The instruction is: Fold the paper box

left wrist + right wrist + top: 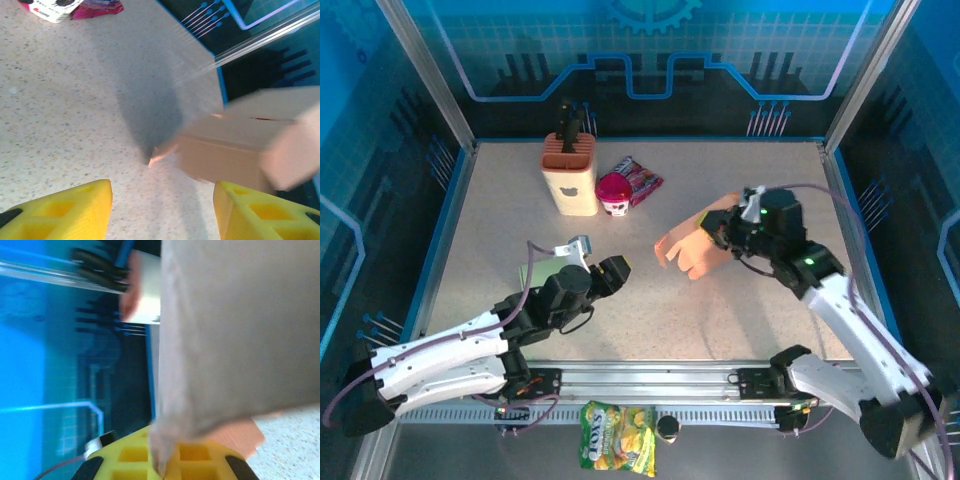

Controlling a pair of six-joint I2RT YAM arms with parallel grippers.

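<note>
paper box point(688, 256) pinched in right gripper point(723, 233), left gripper point(613, 269) apart

Left arm point(450, 360) enters from the lower left of the top view, lying low, forearm angled up-right toward centre. Left gripper point(612, 270) sits just left of frame centre, pointing up-right. In its wrist view the two yellow fingers point(65, 212) are at the bottom corners, wide apart, nothing between them. Right arm point(850, 320) rises from the lower right, elbow bent, wrist leaning left. Right gripper point(713, 228) is centre right, jaws pinched tight on an edge of the paper box point(692, 252). Its yellow pads point(135, 457) sit at the bottom of its wrist view.
</note>
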